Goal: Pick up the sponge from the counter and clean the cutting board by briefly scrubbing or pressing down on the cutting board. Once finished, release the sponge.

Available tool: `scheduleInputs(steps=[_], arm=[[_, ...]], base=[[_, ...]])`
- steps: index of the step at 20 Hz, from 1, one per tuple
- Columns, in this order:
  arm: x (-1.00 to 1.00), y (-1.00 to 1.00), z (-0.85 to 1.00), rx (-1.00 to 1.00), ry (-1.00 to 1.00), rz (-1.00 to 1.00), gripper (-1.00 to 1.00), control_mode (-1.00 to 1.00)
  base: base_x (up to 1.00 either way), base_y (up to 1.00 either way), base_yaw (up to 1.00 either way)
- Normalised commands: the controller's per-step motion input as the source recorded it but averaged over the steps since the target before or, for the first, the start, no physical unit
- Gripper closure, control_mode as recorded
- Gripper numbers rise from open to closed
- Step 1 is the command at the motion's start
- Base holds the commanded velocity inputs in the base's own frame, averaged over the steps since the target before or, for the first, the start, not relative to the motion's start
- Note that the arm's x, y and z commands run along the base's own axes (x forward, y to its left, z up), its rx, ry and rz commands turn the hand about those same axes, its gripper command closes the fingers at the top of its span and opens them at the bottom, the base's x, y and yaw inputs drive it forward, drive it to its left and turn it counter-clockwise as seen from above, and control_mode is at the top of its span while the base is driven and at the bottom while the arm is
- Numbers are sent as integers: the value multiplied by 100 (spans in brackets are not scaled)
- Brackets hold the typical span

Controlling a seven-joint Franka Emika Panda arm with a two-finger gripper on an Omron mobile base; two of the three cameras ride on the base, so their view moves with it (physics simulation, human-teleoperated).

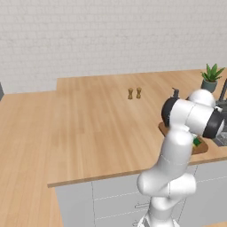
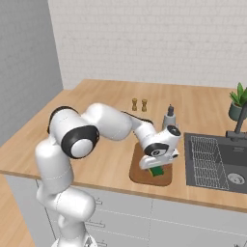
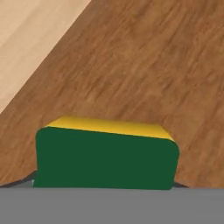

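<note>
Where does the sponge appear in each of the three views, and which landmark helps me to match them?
Left base view: the sponge is a small green spot at the right, just beside the arm's elbow.
Right base view: it lies under the gripper, on the near part of the board.
Hand view: it is large at the bottom centre, green face with a yellow layer.
Shared landmark: the cutting board under the sponge.
</note>
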Motion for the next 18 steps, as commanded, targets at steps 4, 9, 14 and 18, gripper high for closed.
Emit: scheduleInputs(steps=[4, 9, 14, 18], arm=[[0, 74, -29, 0, 0, 0, 100, -100], [0, 53, -2, 0, 0, 0, 100, -100], [0, 57, 23, 0, 0, 0, 100, -100], [0, 50, 0, 0, 5, 0, 100, -100]], base=[[0, 0, 0], [0, 0, 0], [0, 0, 0], [0, 0, 0]])
